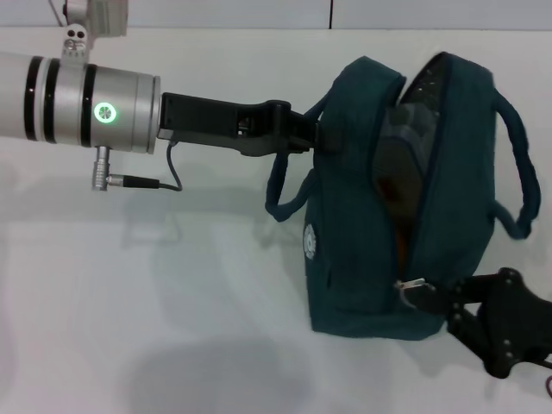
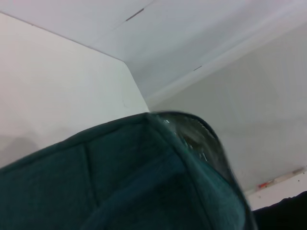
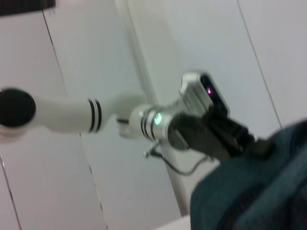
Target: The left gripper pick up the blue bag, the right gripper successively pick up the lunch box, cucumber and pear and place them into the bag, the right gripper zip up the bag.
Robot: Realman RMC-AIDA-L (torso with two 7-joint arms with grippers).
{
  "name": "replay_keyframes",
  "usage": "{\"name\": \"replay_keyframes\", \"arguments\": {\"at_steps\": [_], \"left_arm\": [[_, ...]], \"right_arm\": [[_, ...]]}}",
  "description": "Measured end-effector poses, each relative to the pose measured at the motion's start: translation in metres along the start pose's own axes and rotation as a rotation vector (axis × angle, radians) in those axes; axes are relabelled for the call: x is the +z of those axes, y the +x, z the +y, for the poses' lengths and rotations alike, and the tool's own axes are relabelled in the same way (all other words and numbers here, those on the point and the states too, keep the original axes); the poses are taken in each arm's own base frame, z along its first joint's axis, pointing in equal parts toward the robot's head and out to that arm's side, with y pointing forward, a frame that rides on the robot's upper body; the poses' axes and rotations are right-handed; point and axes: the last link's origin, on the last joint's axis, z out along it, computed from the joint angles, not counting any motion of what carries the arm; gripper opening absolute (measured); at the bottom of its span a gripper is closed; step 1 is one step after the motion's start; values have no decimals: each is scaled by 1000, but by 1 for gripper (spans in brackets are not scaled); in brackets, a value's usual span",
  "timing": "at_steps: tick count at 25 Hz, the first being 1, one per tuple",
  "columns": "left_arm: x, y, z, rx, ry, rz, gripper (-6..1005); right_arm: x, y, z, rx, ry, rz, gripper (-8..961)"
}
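Zipping looked to be the step in hand. In the head view the bag [image 1: 362,216] stood upright on the white counter [image 1: 172,328], its mouth gaping along the upper face, with silver lining and something orange, likely the pear [image 1: 401,185], showing in the opening. The lunch box and cucumber could not be made out; neither lay anywhere on the visible counter, so I judged them to be already inside, though the pictures did not prove it. The left tool [image 1: 315,134] reached in from the left at the end of its silver wrist with the green light and met the bag's upper left edge beside one loop handle [image 1: 285,194]; it seemed clamped on the fabric there, but the fingertips were hidden against the cloth, so how far they were closed I could not tell. The left wrist view showed teal fabric and a sliver of foil close up. The right tool [image 1: 444,297] sat at the bag's near right corner, its black fingers pinched on the metal zipper pull [image 1: 412,285] at the closed end of the track. Only a short stretch near the pull appeared joined. By my reckoning the loading was done, and nearly the whole zip remained to be drawn toward the far end.
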Motion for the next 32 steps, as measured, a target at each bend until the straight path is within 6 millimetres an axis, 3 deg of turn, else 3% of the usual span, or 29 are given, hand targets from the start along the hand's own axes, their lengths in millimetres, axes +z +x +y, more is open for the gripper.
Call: {"name": "replay_keyframes", "arguments": {"at_steps": [10,16,24,32], "left_arm": [[-1,-1,-1,1,2,2,46],[-1,-1,-2,-1,4,6,46],[0,-1,-3,-2,9,10,46],[-1,-2,-3,-3,8,13,46]], "right_arm": [[-9,-12,6,-3,-15,-92,11],[-12,-5,4,32,0,-42,11],[2,1,1,93,-80,76,12],[1,-2,2,68,-77,42,13]]}}
